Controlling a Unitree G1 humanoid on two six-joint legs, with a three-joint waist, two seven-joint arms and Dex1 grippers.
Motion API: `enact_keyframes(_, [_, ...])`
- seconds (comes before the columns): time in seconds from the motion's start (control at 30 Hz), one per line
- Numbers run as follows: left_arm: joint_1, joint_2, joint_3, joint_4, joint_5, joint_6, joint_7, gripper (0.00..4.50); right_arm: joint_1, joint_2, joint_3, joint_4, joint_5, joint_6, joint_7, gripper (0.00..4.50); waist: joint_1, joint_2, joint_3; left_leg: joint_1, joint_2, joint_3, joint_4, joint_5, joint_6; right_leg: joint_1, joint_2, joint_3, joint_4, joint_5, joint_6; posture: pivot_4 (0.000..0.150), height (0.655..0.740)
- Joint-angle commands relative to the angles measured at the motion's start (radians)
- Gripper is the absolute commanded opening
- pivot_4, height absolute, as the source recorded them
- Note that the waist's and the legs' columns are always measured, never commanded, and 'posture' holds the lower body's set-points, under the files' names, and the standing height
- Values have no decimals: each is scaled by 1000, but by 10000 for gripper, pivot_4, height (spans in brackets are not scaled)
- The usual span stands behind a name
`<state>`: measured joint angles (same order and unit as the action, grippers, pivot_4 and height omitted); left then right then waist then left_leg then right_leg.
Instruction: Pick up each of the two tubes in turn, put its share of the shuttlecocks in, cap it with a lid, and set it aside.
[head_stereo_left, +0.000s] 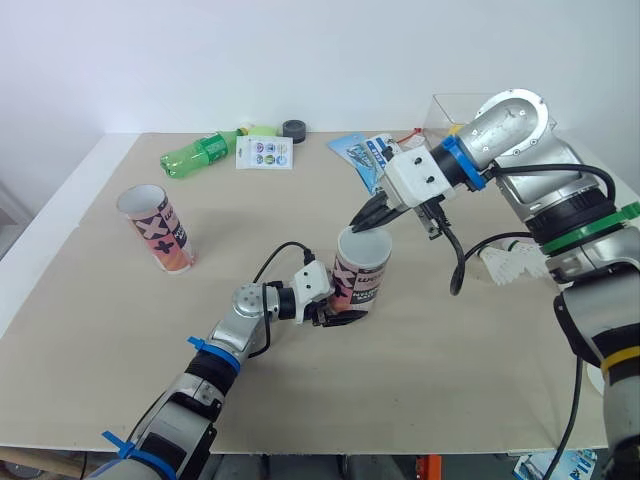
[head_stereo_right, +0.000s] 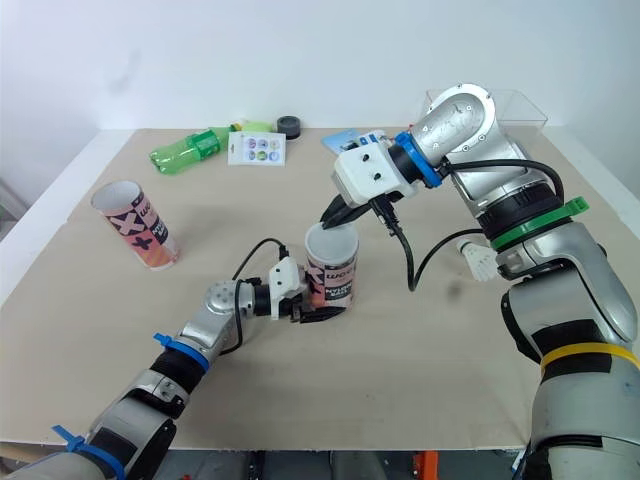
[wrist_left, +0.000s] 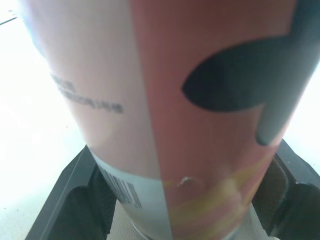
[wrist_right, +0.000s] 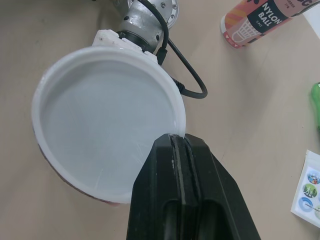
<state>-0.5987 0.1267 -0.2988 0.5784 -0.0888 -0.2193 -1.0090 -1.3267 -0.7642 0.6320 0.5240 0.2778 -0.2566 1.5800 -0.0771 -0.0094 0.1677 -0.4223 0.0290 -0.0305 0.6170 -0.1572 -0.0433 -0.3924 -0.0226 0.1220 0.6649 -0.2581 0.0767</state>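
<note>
A: Start at the left of the frame. What's there?

B: The spare tube (head_stereo_left: 157, 228), pink and white, open end up. It stands alone on the table (head_stereo_left: 420, 380), well apart from the rest. Along the top edge lie a green bottle (head_stereo_left: 197, 153) on its side, then a sticker card (head_stereo_left: 265, 153), a black roll (head_stereo_left: 294, 129) and a blue packet (head_stereo_left: 362, 155).

A: And the middle?

B: The held tube (head_stereo_left: 360, 272) stands upright at centre. The left gripper (head_stereo_left: 345, 317) comes in from the lower left and is clamped around its base, one black finger on each side.

A: Is it capped?

B: A white lid (wrist_right: 107, 125) sits across its mouth. The right gripper (head_stereo_left: 368, 218) reaches down from the upper right, fingers pressed together, tips touching the lid's rim. Whether they nip the rim, I cannot tell.

A: Further right?

B: A white shuttlecock (head_stereo_left: 512, 262) lies on the table at centre right, beside the right arm. A clear box (head_stereo_left: 455, 108) sits at the top right.
</note>
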Motion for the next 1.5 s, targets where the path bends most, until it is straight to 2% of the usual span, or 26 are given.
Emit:
enact_keyframes(0.03, [35, 15, -15, 32, 28, 10, -4, 30001, 18, -30, 20, -20, 4, 53, 34, 901, 0, 0, 0, 0, 0, 0, 0, 0, 0, 0, 0, 0, 0, 0, 0, 1500, 7400])
enact_keyframes(0.07, [35, 14, -13, 32, 27, 11, -3, 30001, 20, -30, 17, -21, 2, 52, 34, 7035, 0, 0, 0, 0, 0, 0, 0, 0, 0, 0, 0, 0, 0, -1, 0, 1500, 7400])
enact_keyframes(0.13, [35, 13, -11, 31, 26, 12, -4, 30001, 21, -35, 10, -27, 2, 60, 34, 13771, 0, 0, 0, 0, 0, 0, 0, 0, 0, 0, 0, 0, 0, -1, 0, 1500, 7400])
enact_keyframes(0.17, [36, 13, -9, 31, 27, 13, -5, 30001, 20, -31, -7, -24, -3, 51, 34, 19267, 0, 0, 0, 0, 0, 0, -1, 0, 0, 0, 0, 0, 0, -1, 0, 1500, 7400])
enact_keyframes(0.27, [39, 14, -9, 28, 27, 15, -7, 30001, 17, -32, -49, -25, 12, 65, 34, 31747, 1, 0, 0, 0, -1, 0, -1, -1, 0, 0, 0, 0, 0, -3, 0, 1500, 7400])
enact_keyframes(0.57, [38, 17, -7, 30, 27, 18, -12, 30001, 36, -55, -285, -60, 122, 317, 29, 31747, 1, -1, 0, -2, -1, -1, -2, -1, -1, -1, 0, 0, 0, -3, 0, 1500, 7400])
enact_keyframes(0.73, [33, 18, -6, 35, 28, 16, -15, 30001, 128, -86, -399, -201, 198, 513, 15, 31747, 1, -1, 0, -2, -1, -1, -2, -1, -1, -1, 0, 0, 0, -4, 0, 1500, 7400])
enact_keyframes(0.83, [32, 18, -5, 37, 28, 15, -18, 30001, 211, -90, -432, -320, 233, 611, -3, 23559, 0, -1, 0, -2, -1, -1, -2, -1, -1, -1, 0, 0, 0, -4, 0, 1500, 7400])
enact_keyframes(1.0, [29, 14, -4, 39, 28, 16, -18, 30001, 315, -66, -447, -443, 227, 680, -54, 508, 0, -1, 0, -2, -1, -1, -2, -1, -1, -2, 0, -1, 0, -4, 0, 1500, 7400])
enact_keyframes(1.5, [50, 18, 0, 13, 23, 32, -4, 30001, 383, -22, -382, -443, 85, 593, -20, 508, 0, -1, 0, -2, -1, -1, -2, -1, -1, -2, 0, -1, 0, -4, 1, 1500, 7400])
